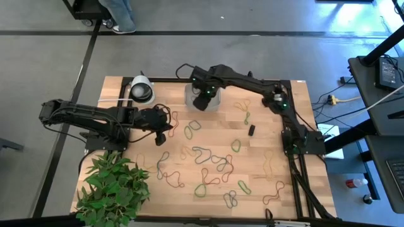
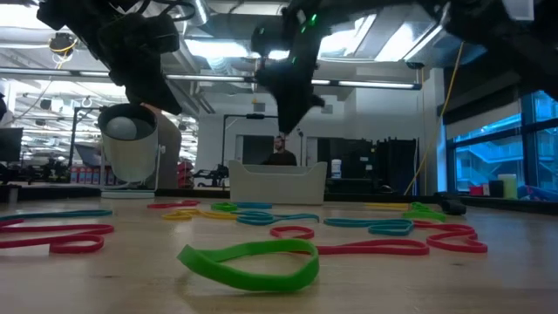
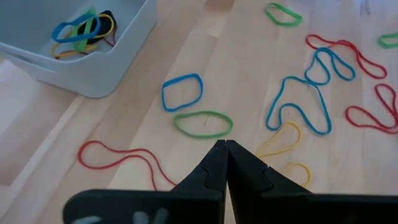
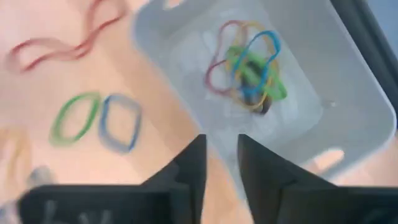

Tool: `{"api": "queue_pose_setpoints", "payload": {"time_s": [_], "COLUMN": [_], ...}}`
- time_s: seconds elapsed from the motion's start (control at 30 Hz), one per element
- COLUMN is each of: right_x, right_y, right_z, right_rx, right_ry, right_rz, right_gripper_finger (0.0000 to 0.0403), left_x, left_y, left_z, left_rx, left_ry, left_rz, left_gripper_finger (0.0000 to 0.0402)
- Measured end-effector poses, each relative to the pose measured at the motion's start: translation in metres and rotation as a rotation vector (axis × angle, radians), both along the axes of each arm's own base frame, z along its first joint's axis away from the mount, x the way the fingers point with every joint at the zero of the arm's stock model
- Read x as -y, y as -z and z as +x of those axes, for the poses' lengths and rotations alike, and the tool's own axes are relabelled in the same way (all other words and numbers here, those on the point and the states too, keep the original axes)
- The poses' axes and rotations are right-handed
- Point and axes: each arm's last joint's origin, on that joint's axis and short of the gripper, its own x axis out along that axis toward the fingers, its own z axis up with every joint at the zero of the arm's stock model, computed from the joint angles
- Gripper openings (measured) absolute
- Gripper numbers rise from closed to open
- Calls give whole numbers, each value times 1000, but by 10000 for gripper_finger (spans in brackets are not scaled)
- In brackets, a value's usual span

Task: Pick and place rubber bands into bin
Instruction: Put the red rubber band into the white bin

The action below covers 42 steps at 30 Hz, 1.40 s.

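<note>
Bench (image 1: 278, 157) strewn with rubber bands (image 1: 211, 157). Right pincer (image 4: 219, 155), fingers apart and empty, hovers at bin (image 4: 348, 93); left pincer (image 3: 225, 149) closed, empty. Next: likely another pick.

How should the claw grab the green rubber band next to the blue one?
Pinch one long side of the green rubber band, coming straight down from above. It lies flat on the table as an open oval, apart from the blue band, so one finger could probably slip inside the loop. The left claw, shut now, would need opening.
</note>
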Motion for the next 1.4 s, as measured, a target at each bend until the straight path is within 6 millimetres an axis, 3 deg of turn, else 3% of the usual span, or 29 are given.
{"api": "queue_pose_setpoints", "payload": {"time_s": [0.13,0.37,0.57,0.77,1.0,1.23,1.4], "right_x": [-28,-88,-139,-173,-187,-185,-184], "right_y": [-30,-44,-34,-6,31,58,68], "right_z": [-23,-87,-155,-217,-258,-275,-278], "right_rx": [54,212,341,392,501,534,517], "right_ry": [-44,-44,-48,-118,-204,-218,-264], "right_rz": [-3,7,20,48,92,94,65], "right_gripper_finger": [10,14,6,4,8,9,9], "left_x": [0,3,9,15,15,15,16], "left_y": [0,0,-1,-10,-18,-13,2], "left_z": [0,0,1,10,28,47,57], "left_rx": [-4,-3,-6,-48,-172,-270,-322], "left_ry": [11,30,40,25,-69,-154,-234], "left_rz": [10,3,13,62,67,32,-19], "left_gripper_finger": [4,4,4,4,4,9,42]}}
